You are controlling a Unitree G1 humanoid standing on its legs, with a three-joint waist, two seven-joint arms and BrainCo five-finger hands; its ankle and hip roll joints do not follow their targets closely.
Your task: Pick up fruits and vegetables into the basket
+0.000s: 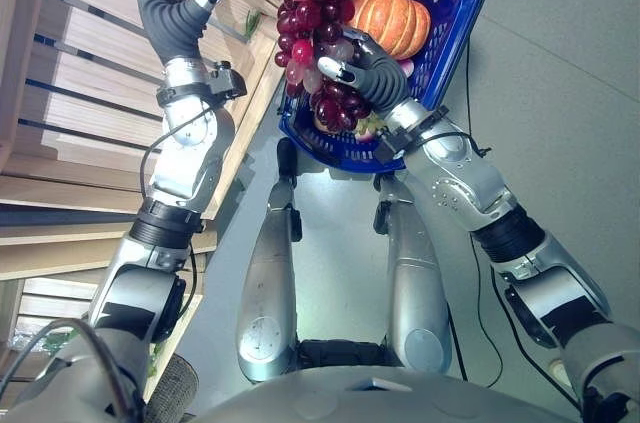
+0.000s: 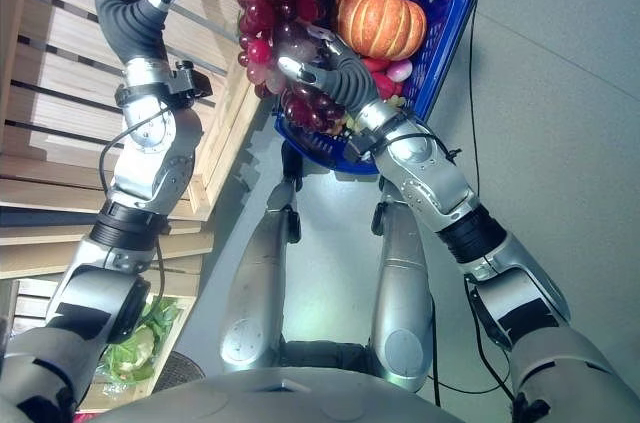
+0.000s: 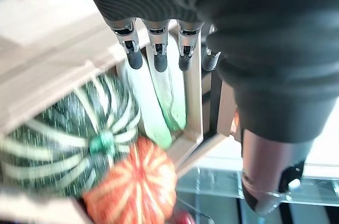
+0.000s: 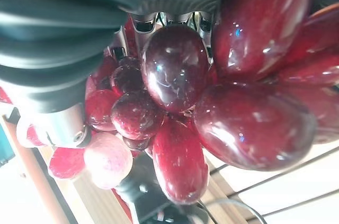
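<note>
My right hand (image 1: pixel 372 71) is shut on a big bunch of red grapes (image 1: pixel 312 3), and the wrist view shows the grapes (image 4: pixel 175 70) pressed against its fingers. The bunch hangs over the near left rim of the blue basket (image 1: pixel 466 1), which stands on the floor. An orange pumpkin (image 1: pixel 392 23) lies inside the basket with a few small fruits beside it. My left hand (image 1: pixel 172 15) is raised over the wooden shelf, open and holding nothing. Past its fingers (image 3: pixel 154 49) lie a green striped squash (image 3: pixel 69 128), an orange-red squash (image 3: pixel 132 187) and pale green vegetables (image 3: pixel 159 97) in a crate.
Slatted wooden shelves (image 1: pixel 80 93) run along the left side, their edge close to the basket. Leafy greens (image 2: pixel 135 343) sit in a crate at the lower left. Grey floor (image 1: pixel 560 93) stretches to the right of the basket.
</note>
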